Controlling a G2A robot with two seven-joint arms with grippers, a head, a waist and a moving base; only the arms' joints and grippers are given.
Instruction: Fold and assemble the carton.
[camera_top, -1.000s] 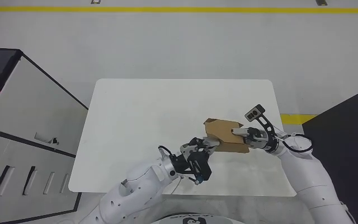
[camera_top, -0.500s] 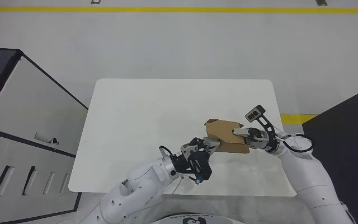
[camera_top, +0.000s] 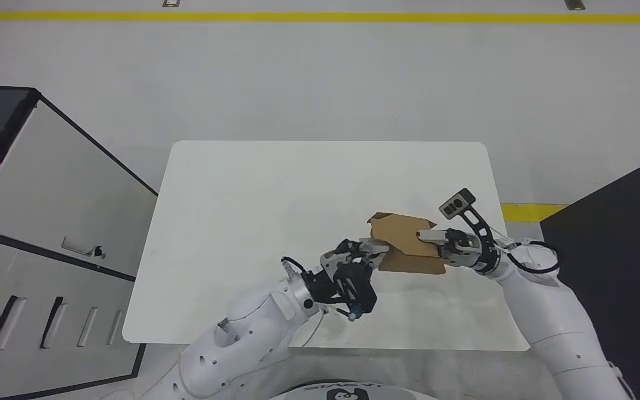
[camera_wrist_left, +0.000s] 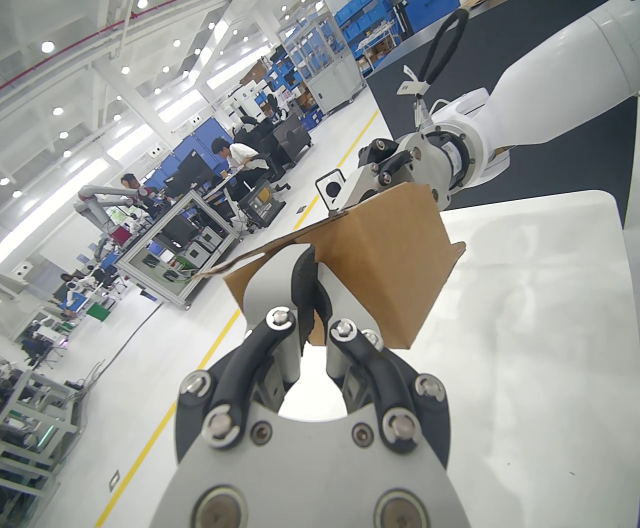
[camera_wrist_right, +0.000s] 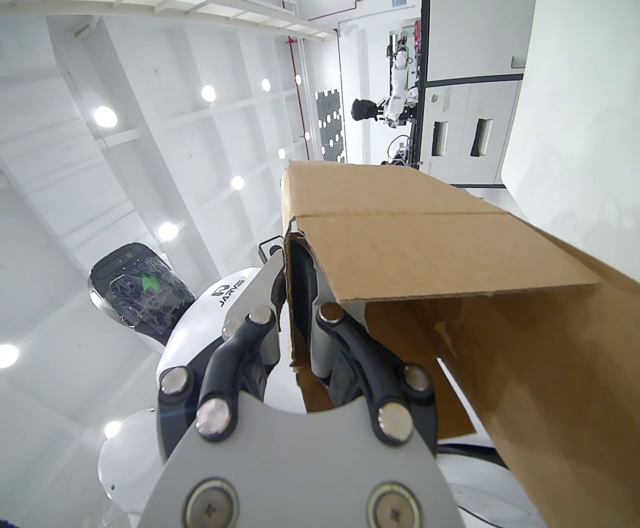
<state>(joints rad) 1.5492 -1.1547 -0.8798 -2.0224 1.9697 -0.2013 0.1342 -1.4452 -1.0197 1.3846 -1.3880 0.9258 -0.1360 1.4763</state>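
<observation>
Carton: brown corrugated cardboard carton (camera_top: 405, 243), partly opened out, held over the near right part of the white rectangular counter (camera_top: 250, 200), between the two tools; cannot be told whether its lowest corner touches the counter.

Left tool: black-fingered left tool (camera_top: 373, 254), shut and pressed against the carton's end toward the robot's left. Seen in the left wrist view (camera_wrist_left: 310, 280) with the cardboard (camera_wrist_left: 380, 260) beyond the shut pads.

Right tool: matching right tool (camera_top: 428, 237), clamped on the opposite end. Seen in the right wrist view (camera_wrist_right: 300, 272) gripping a ragged wall edge, with a creased flap of the carton (camera_wrist_right: 425, 245) folded over just beyond the fingers.

Shape so far: walls meeting at sharp folds, hollow inside visible from the right wrist view, sides skewed rather than square, end flaps loose.

Step in hand: judged to be the opening-out of the flattened blank into a tube, with only the right end gripped and the left tool shut against the other end.

Progress: judged early to middle; no end closed, no flap tucked as far as can be seen.

Next move calls for: a coordinated push or twist of the two tools along the creases to square the walls, then setting the tube down on the counter so that one tool can let go and turn to the flaps. Even force on both sides needed, since a thin edge held by pinch alone is likely to tear or slip.
</observation>
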